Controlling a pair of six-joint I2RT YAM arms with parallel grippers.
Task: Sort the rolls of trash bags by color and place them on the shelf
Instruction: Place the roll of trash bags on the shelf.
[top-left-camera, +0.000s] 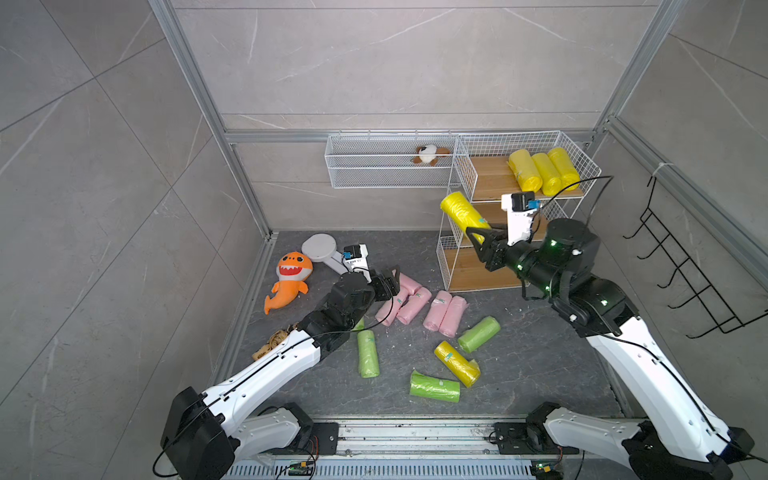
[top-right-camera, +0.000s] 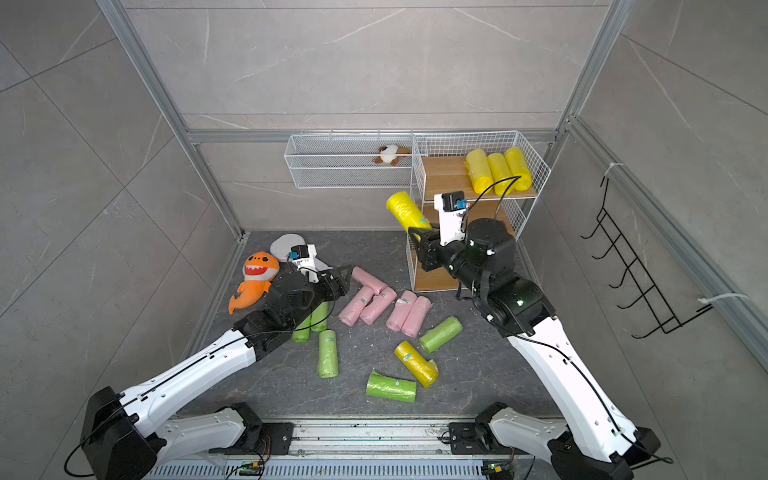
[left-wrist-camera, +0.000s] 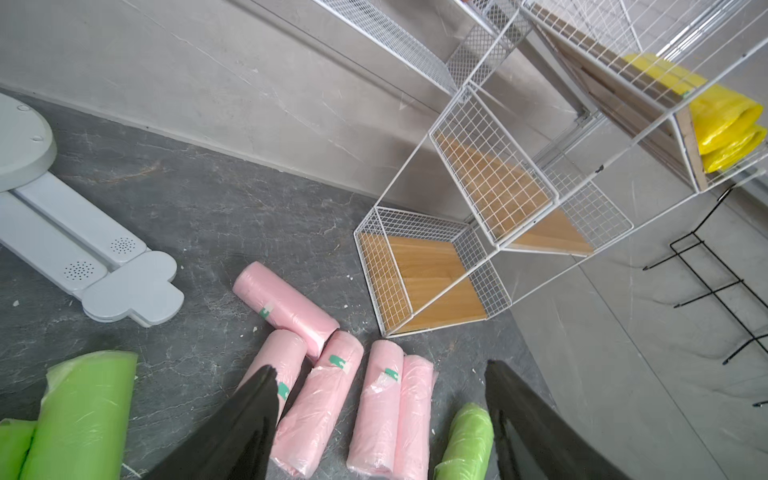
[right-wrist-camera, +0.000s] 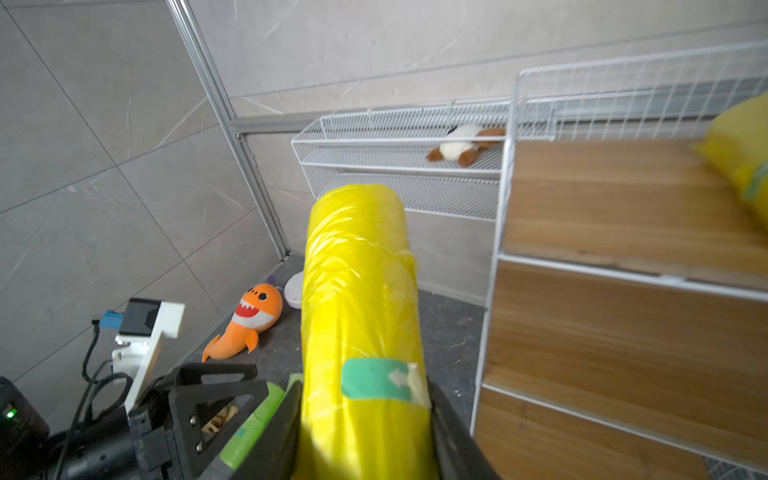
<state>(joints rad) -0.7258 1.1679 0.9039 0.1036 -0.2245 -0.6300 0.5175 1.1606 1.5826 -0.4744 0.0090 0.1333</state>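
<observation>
the right end effector (top-left-camera: 478, 236) was clamped around the lower end of a yellow roll (top-left-camera: 459, 212), which hung tilted in the air just beside the shelf (top-left-camera: 494, 178). three more yellow rolls (top-left-camera: 544, 172) lay side by side on the shelf's top board. the left end effector (left-wrist-camera: 380, 365) stood wide and empty above five pink rolls (left-wrist-camera: 328, 399) on the tabletop (top-left-camera: 519, 365). green rolls (top-left-camera: 368, 353) and a loose yellow roll (top-left-camera: 457, 363) lay nearby.

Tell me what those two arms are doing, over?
Right gripper shut on a yellow plastic trash-bag roll, aloft beside the white wire shelf. Left gripper open above pale pink rolls on the floor. Nothing seen blocking the top board.
</observation>
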